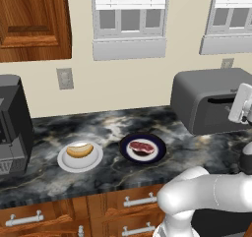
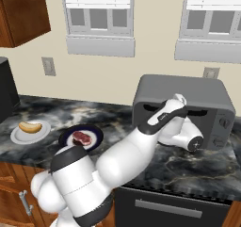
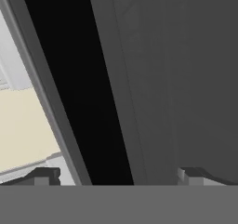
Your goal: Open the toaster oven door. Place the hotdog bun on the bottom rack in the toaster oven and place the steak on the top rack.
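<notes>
Counter point(image 1: 113, 128) of dark marble runs across the kitchen, and the grey toaster oven point(image 1: 209, 101) sits at its right end, close to the wall. The toaster oven door point(image 2: 186, 115) is on the front of the box, and it has a thin black handle point(image 1: 221, 100) going across it. From the hand view the door point(image 3: 186, 79) is very close, with a black strip point(image 3: 74, 88) beside it, so it may be open a crack, but that is hard to tell. The gripper point(image 3: 118, 174) is right up at the door by the handle, with its two small fingertips point(image 3: 44, 175) spread wide apart and nothing held between them. The white arm point(image 2: 132, 150) reaches from the near side up to the oven front. The hotdog bun point(image 1: 79, 150) lies on a white plate point(image 1: 66, 163) on the counter, left of the middle. The steak point(image 1: 141, 147) lies on a dark blue plate point(image 1: 125, 142) just to the right of the bun's plate. Both plates are well apart from the toaster oven. A black boxy appliance point(image 1: 12, 128) stands at the far left end of the counter. Brown drawers point(image 1: 59, 214) with silver handles are under the counter.
</notes>
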Available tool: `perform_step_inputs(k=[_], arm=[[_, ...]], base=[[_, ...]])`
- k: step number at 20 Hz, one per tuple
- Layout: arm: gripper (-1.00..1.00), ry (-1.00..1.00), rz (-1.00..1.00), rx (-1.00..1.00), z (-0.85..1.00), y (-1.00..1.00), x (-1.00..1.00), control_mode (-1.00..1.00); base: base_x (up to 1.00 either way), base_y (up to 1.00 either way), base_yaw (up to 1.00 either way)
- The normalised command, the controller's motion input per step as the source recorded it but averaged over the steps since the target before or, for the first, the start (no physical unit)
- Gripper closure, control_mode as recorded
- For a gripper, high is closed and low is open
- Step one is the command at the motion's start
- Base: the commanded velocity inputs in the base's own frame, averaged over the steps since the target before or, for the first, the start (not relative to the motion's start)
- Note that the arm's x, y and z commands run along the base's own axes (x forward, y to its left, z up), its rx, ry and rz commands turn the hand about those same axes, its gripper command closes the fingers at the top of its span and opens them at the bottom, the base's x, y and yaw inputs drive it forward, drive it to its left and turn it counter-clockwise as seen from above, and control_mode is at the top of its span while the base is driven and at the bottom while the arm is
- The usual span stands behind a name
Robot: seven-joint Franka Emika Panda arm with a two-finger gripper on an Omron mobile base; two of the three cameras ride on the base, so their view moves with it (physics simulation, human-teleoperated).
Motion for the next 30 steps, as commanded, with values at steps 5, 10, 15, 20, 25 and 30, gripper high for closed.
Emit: perform_step_inputs(k=[5,10,15,20,25,30], arm=[[1.0,-0.01,0.0,0.0,-0.11,0.01,0.0,-1.0],[1.0,-0.02,-0.03,0.0,-0.15,0.02,0.0,-1.0],[1.0,-0.04,-0.07,0.0,-0.22,0.02,0.0,-1.0],[1.0,-0.08,-0.1,0.0,-0.23,0.09,-0.04,-1.0],[1.0,-0.06,-0.11,0.0,-0.17,0.05,-0.02,-1.0],[1.0,-0.01,-0.08,0.0,-0.2,0.03,0.05,-1.0]], base=[[0.0,0.0,0.0],[0.0,0.0,0.0],[0.0,0.0,0.0],[0.0,0.0,0.0],[0.0,0.0,0.0],[0.0,0.0,0.0]])
